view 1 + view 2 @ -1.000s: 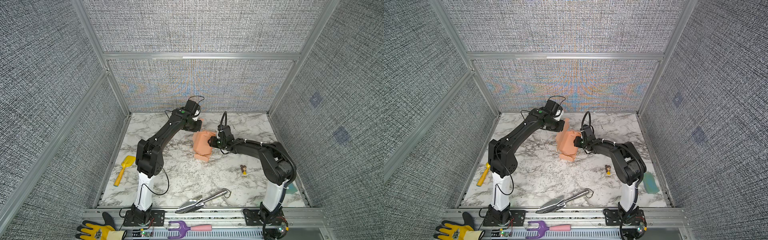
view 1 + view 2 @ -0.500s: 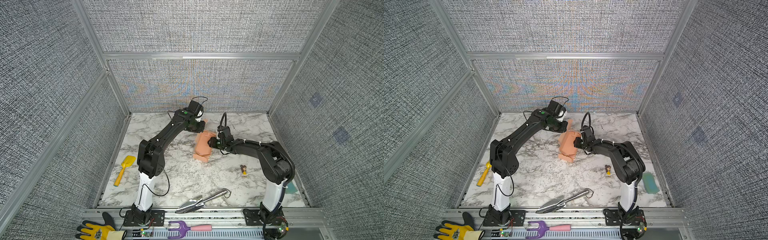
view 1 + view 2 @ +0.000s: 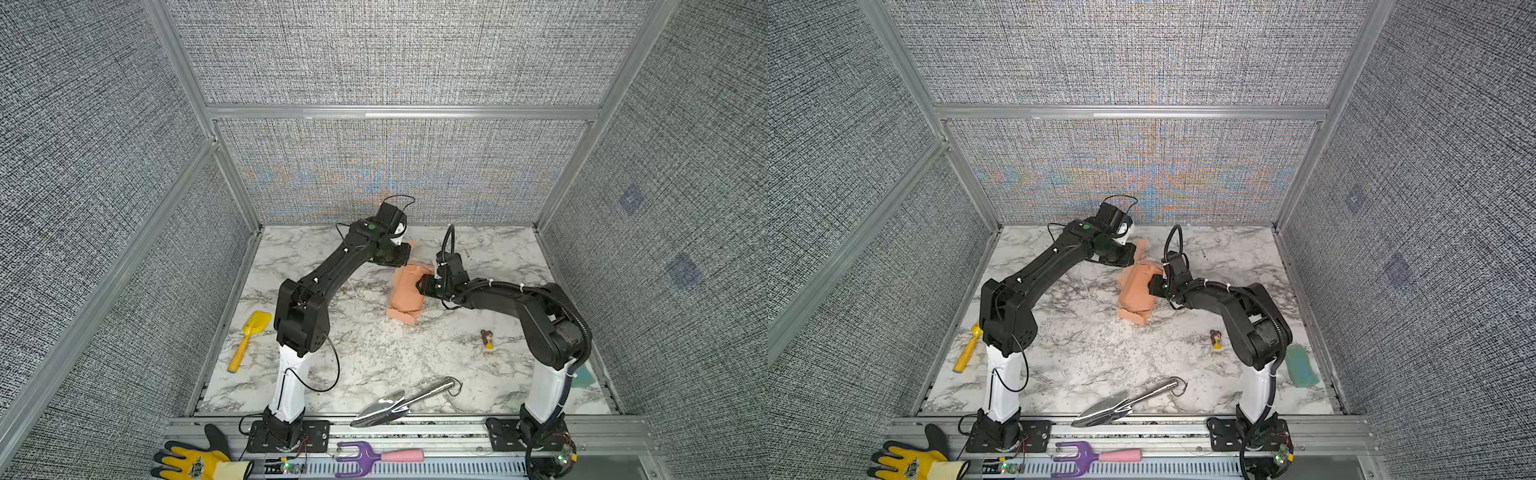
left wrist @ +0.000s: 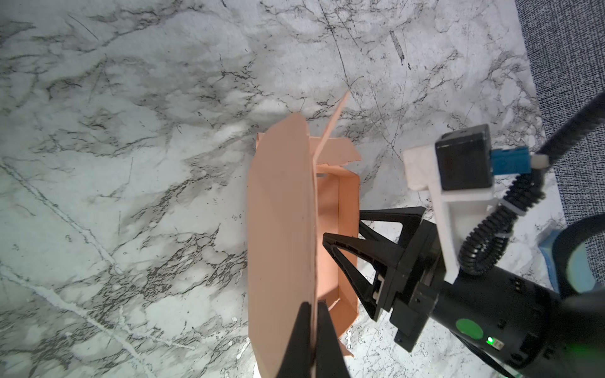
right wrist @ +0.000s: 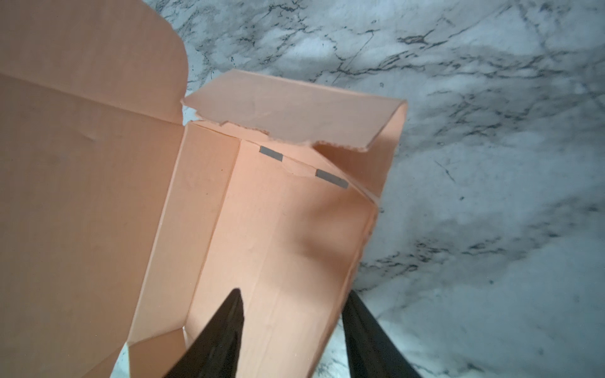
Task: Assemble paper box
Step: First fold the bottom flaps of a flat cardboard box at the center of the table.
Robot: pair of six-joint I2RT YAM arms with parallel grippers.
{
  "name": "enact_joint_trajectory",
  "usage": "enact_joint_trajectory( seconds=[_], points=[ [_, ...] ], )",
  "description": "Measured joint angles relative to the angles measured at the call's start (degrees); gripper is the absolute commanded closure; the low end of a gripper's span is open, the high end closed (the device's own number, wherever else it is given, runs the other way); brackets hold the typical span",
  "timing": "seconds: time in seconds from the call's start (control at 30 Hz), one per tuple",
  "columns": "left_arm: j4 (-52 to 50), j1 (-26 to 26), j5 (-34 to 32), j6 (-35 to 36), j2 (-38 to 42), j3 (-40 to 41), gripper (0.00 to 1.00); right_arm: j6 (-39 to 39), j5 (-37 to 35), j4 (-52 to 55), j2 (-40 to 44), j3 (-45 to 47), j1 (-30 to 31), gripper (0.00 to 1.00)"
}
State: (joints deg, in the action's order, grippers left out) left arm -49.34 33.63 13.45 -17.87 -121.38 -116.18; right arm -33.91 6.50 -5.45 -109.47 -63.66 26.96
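Since a second ago, slight swing of the left arm's wrist toward the right arm; hardly any shift of the paper box (image 3: pixel 405 293) itself. Resting on the marble counter (image 3: pixel 374 353), toward the back and near the middle, between the two arms in both top views. Half-built: tray down on the marble, walls folded up, large lid panel raised and seen almost edge-on from the left wrist view. Pinched tight on the edge of that lid panel: left end effector (image 4: pixel 311 306), fingers together with only cardboard between them. Standing apart, astride one long wall of the tray: right end effector (image 5: pixel 293 296), one finger (image 5: pixel 226 327) over the inside floor, its partner outside over the marble; contact with the wall impossible to tell. At the tray's far end, an end flap folded partway over, ragged along its edge, two small grey slots in the crease beneath. Elsewhere on the counter, well apart from the box: yellow toy shovel (image 3: pixel 249 336) near the left arm's base, metal trowel (image 3: pixel 399 401) at the front edge, figurine (image 3: pixel 486 337) near the right arm.
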Motion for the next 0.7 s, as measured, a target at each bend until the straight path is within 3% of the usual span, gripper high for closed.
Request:
enact_joint_trajectory(
  seconds=[0.7],
  points=[
    [2.1,0.0,2.3,-0.3,1.7,2.8,1.00,-0.3,0.0,-0.8,0.9,1.2,-0.3,0.48]
  ],
)
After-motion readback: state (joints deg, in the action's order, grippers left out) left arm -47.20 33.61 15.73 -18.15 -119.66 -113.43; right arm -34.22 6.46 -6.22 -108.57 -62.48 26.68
